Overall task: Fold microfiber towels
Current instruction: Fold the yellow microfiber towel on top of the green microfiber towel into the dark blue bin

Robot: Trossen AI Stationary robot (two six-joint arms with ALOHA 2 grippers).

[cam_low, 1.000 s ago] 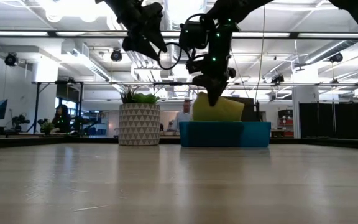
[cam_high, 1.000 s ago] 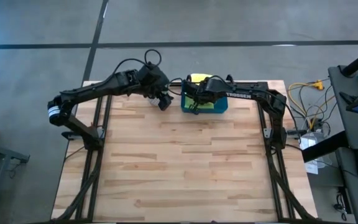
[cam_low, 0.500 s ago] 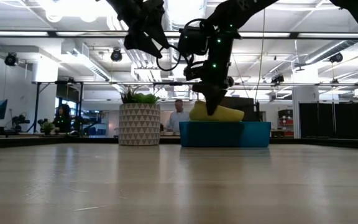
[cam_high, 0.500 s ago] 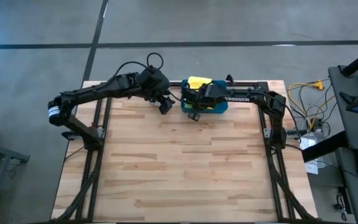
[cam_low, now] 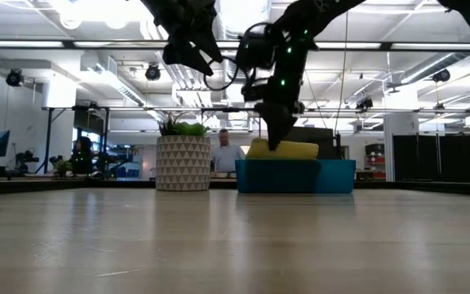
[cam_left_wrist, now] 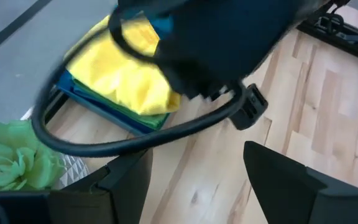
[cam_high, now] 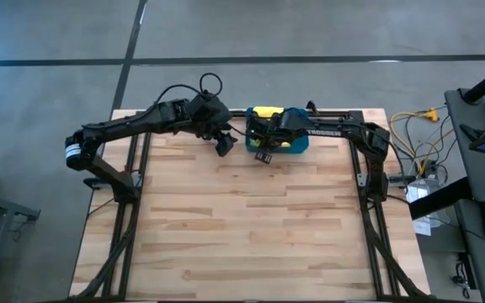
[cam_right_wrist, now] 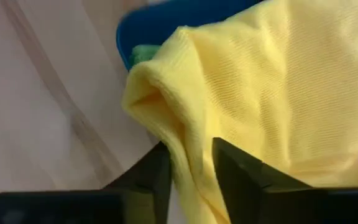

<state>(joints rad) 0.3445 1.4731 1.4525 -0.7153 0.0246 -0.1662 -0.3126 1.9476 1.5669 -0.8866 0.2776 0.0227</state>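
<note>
Two arms of mine meet at the table's far edge in the high view. My right pincer (cam_high: 263, 151) hangs over the near-left corner of the teal-blue tray (cam_high: 300, 146), at twelve o'clock on the wooden table (cam_high: 242, 227), where the yellow towel (cam_high: 265, 113) lies on top. My left pincer (cam_high: 224, 143) waits just beside the tray, at about eleven o'clock.

From table height, the yellow towel (cam_low: 284, 149) mounds above the tray (cam_low: 333, 175) rim, and my right pincer (cam_low: 274, 140) points down into its left end. A potted plant (cam_low: 183, 159) stands to the tray's left.

My left wrist view shows wide-spread fingers (cam_left_wrist: 284, 177) holding nothing, with the folded yellow towel (cam_left_wrist: 126, 71) stacked over a green cloth (cam_left_wrist: 148, 119) in the tray (cam_left_wrist: 98, 109).

My right wrist view shows my fingers (cam_right_wrist: 241, 174) parted only narrowly, a fold of yellow towel (cam_right_wrist: 260, 87) between them; whether I grip it, I cannot tell.
</note>
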